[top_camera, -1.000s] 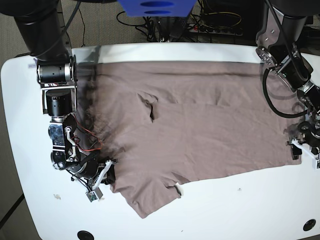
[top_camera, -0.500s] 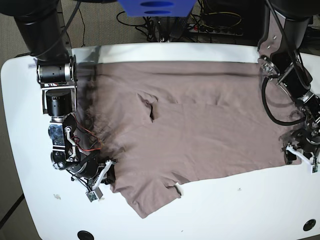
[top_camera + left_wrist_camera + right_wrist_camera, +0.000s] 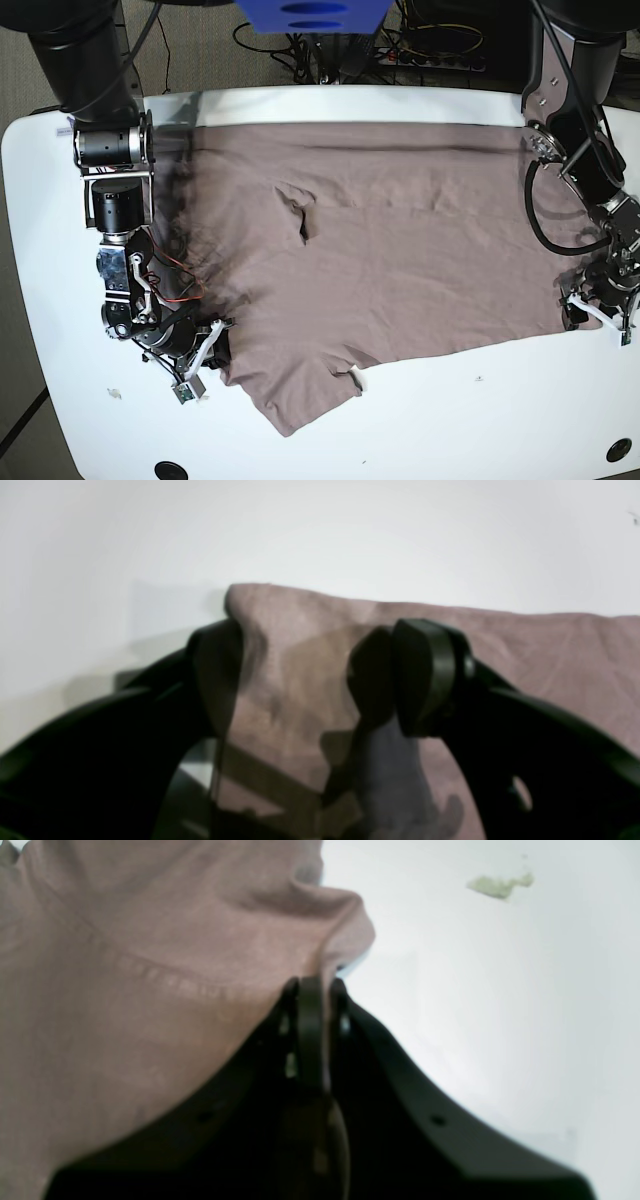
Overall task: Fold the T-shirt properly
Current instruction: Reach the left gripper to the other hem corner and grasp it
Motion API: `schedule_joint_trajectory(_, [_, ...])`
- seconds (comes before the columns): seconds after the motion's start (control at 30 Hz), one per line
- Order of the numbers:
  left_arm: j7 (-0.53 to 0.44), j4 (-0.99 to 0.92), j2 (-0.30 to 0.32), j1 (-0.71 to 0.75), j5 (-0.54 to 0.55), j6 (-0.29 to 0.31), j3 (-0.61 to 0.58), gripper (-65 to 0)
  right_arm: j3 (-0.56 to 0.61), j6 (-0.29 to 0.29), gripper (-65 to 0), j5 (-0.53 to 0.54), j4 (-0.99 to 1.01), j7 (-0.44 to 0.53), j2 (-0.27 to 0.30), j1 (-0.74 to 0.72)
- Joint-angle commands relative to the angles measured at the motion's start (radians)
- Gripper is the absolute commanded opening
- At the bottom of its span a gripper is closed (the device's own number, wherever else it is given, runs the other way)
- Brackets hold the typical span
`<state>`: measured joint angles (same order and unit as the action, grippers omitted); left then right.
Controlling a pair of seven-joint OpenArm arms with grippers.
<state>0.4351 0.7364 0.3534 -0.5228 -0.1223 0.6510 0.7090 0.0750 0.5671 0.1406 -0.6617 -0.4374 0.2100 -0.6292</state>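
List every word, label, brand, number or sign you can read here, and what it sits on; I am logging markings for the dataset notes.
None can be read.
T-shirt: plain, no print; a small white tag at its lower edge shows no legible text.
Table: a pale label at its far left corner, too small to read.
Left gripper and right gripper: no readable markings.

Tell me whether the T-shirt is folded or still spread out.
Mostly spread: the T-shirt lies flat across the table, wrinkled, with only its near corner gripped by the right gripper.
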Motion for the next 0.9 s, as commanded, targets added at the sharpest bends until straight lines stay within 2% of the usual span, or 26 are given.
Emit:
schedule_joint_trajectory(0.0, [-0.022,0.013,0.022,-0.026,0.016,0.003,-0.001,-20.6,0.003,0.004,-65.0,-0.008,-0.007,-0.018,0.004,-0.022])
schedule_joint_trajectory(0.5, [-0.022,0.013,0.072,-0.027,0.017,-0.001,0.001,-20.6,0.003,0.004,-65.0,-0.008,-0.007,-0.018,0.006,-0.022])
schedule_joint_trajectory(0.87, [-0.022,0.01,0.065,-0.023,0.017,-0.001,0.001,-20.6,0.003,0.004,-65.0,-0.008,-0.007,-0.018,0.006,-0.022])
